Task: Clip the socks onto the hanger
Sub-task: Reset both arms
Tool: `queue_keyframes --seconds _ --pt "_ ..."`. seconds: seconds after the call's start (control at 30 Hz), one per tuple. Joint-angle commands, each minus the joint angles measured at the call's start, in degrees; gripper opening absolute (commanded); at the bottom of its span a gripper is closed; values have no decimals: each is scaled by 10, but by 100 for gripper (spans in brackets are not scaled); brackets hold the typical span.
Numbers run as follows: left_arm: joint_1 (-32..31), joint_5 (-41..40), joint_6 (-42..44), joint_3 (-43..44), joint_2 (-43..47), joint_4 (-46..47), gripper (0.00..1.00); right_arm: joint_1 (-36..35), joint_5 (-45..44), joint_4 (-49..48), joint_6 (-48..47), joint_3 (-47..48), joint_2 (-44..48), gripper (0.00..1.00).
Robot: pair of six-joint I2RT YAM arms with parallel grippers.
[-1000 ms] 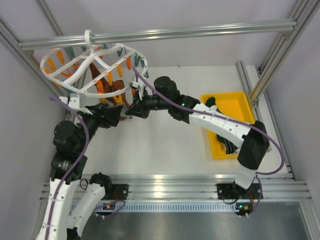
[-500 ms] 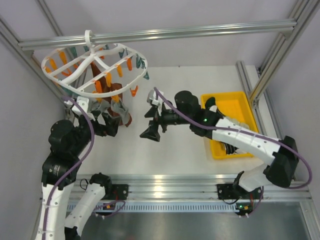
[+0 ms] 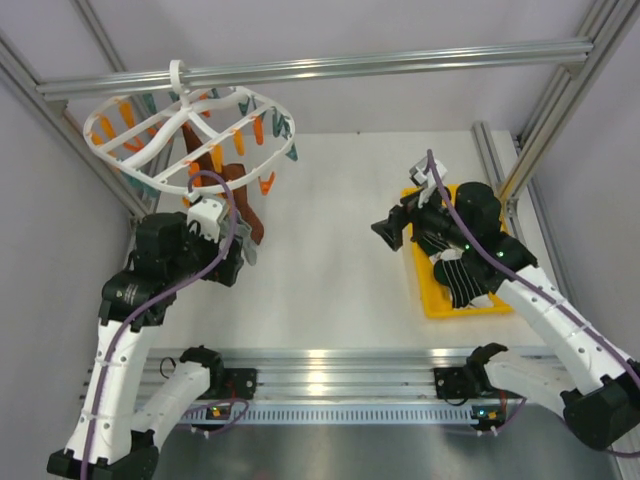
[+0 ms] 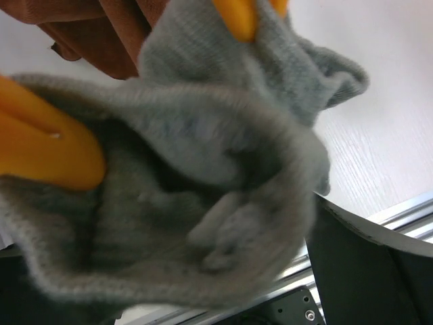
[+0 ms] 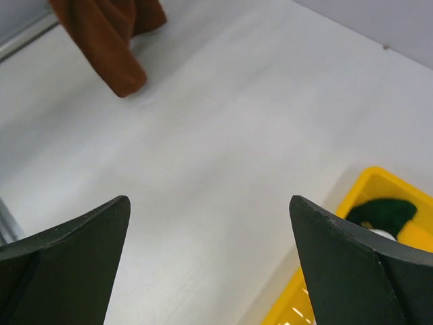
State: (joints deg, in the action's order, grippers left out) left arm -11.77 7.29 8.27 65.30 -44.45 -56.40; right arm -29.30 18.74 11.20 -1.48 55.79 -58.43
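A white table [image 3: 330, 270] stands boxed in by pale grey walls [image 3: 350, 25] at nine, twelve and three o'clock, with an aluminium frame bar [image 3: 400, 62] crossing at twelve and ribbed aluminium rails [image 3: 340, 372] along six, all evenly lit.

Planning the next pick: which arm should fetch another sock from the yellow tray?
Right: the right gripper hovers open beside the yellow tray; the left gripper is over at the clipped grey sock.
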Motion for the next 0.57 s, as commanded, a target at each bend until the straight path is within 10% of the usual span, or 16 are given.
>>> queue_keyframes --seconds 0.0,0.53 --pt "-2 18 31 -16 -9 8 98 58 -25 17 -1 -37 53 100" --pt "-1 -15 10 -78 32 114 98 215 52 -14 64 -118 151 100"
